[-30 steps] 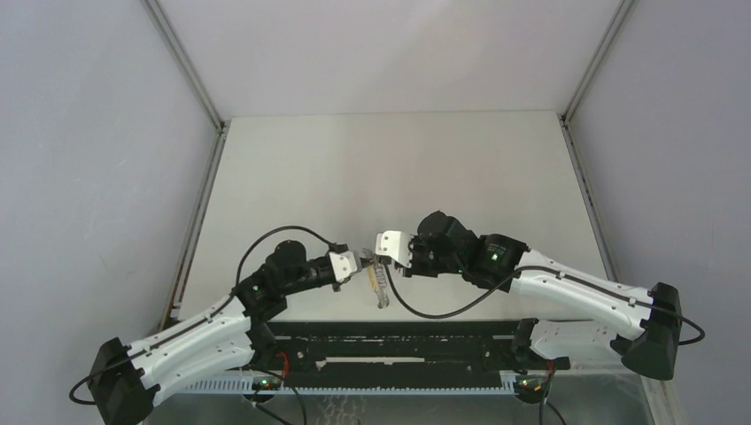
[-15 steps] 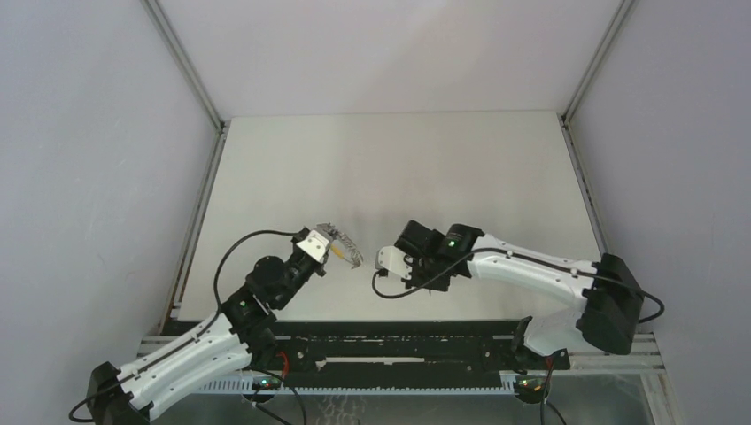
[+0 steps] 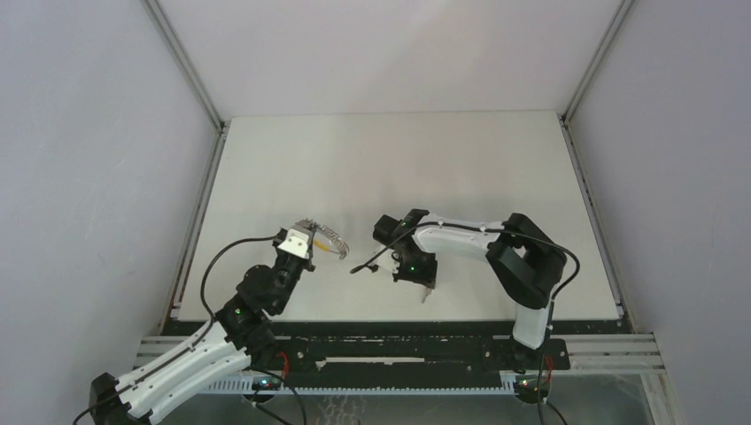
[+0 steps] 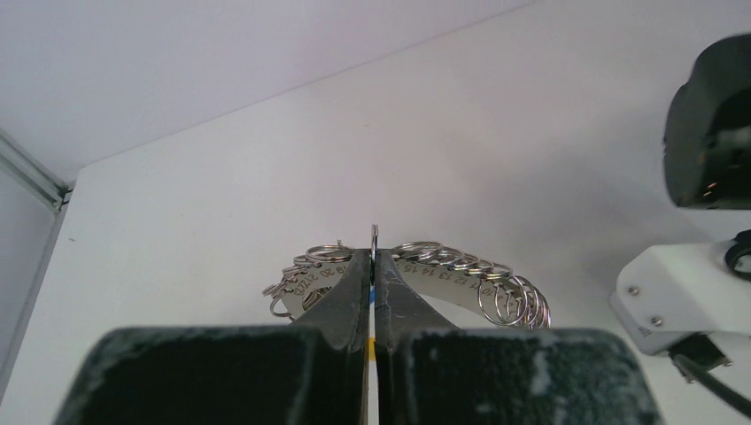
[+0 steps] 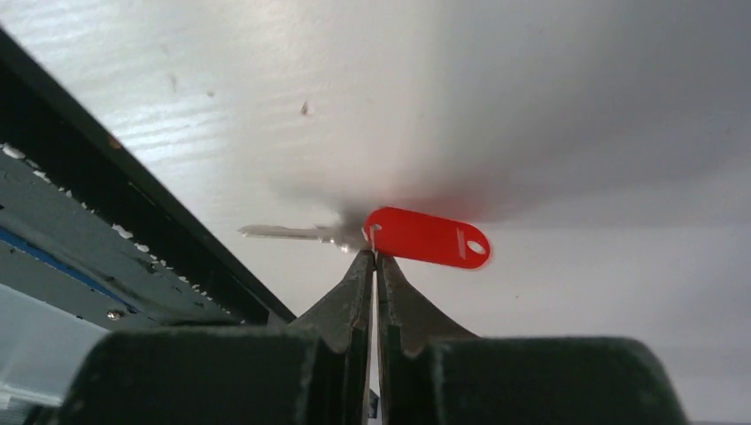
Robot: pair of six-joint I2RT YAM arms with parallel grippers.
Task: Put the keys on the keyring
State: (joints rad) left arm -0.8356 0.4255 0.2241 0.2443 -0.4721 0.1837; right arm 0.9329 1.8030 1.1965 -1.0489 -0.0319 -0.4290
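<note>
right hand point(image 5: 374, 257) closed, pinching red plastic-headed metal key point(image 5: 425, 237) at its neck, low over white worktop point(image 3: 398, 159) near front edge | left hand point(image 4: 373, 258) clamped on silver numbered keyring band with split rings point(image 4: 460, 274), farther out, well apart | next, probably: lift key, bring its head hole to one ring, keep band steady, go slow

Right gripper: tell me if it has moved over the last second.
Yes. The right gripper, shut on the red key, has moved right and toward the black rail at the table's near edge.
</note>
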